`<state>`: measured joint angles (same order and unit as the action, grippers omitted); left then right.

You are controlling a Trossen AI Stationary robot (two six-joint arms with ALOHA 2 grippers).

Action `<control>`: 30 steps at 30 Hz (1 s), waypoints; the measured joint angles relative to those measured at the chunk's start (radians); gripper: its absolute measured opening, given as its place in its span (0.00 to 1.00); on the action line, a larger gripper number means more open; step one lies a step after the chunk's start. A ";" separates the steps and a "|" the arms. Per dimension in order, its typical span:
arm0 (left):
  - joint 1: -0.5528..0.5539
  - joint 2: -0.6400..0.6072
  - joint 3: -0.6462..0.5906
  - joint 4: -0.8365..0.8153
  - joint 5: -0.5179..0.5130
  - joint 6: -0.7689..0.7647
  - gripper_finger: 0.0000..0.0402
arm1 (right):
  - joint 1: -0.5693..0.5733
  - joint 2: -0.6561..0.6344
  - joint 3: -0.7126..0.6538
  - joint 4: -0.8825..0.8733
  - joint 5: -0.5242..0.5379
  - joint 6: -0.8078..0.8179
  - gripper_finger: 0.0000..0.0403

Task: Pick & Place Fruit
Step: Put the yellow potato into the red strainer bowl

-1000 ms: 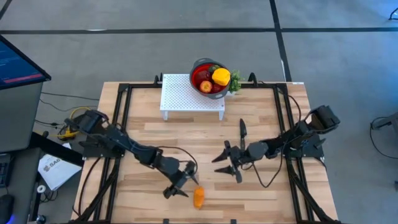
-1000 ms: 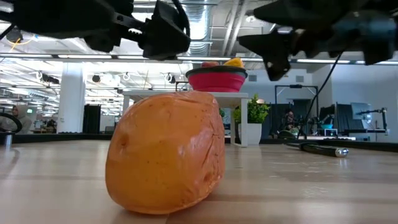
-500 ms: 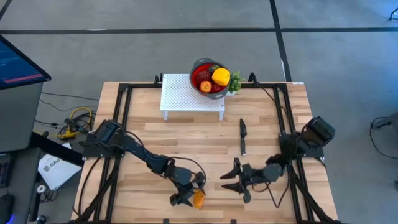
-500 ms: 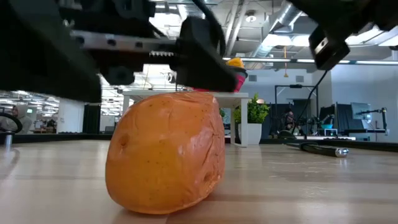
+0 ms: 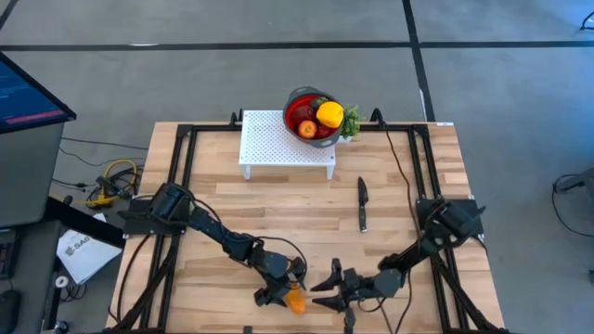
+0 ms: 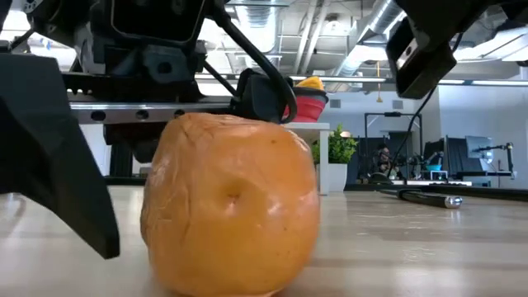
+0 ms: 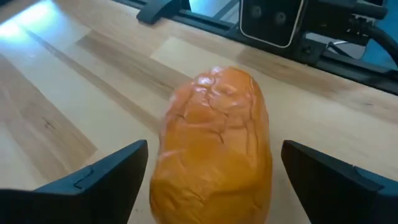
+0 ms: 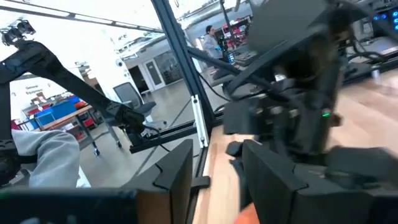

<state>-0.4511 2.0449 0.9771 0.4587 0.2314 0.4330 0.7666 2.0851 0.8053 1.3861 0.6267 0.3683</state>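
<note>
An orange fruit (image 5: 295,299) lies on its side on the wooden table near the front edge. My left gripper (image 5: 281,293) is low over it and open. Its two fingers (image 7: 102,180) stand on either side of the orange fruit (image 7: 214,143), with a gap showing on each side. My right gripper (image 5: 327,295) is just to the right of the fruit, pointing level toward it, open and with nothing between its fingers (image 8: 177,177). A red bowl (image 5: 299,109) at the far edge holds a yellow fruit (image 5: 329,114) and a red fruit (image 5: 306,128).
The bowl stands on a white perforated stand (image 5: 278,144) at the back, with a small green plant (image 5: 352,121) beside it. A black knife (image 5: 362,204) lies right of centre. Black frame rails (image 5: 181,176) run along both table sides.
My left gripper has come down and toward the near edge until its fingers flank the orange fruit. My right gripper has swung toward the near edge, close to the fruit. The fruit has turned a little where it lies.
</note>
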 joint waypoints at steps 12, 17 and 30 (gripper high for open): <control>-0.007 0.000 0.000 0.046 -0.021 -0.216 0.76 | 0.002 0.109 0.150 0.006 0.036 -0.033 0.33; -0.022 0.000 0.000 0.046 -0.166 -0.350 0.62 | 0.027 0.086 0.150 0.002 0.063 -0.077 0.31; -0.057 -0.172 -0.190 0.010 -0.581 -0.556 0.53 | 0.115 0.054 0.137 -0.114 0.340 -0.079 0.25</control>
<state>-0.5085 1.8730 0.7875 0.4689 -0.3496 -0.1234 0.8811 2.1391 0.9423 1.2724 0.9669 0.2897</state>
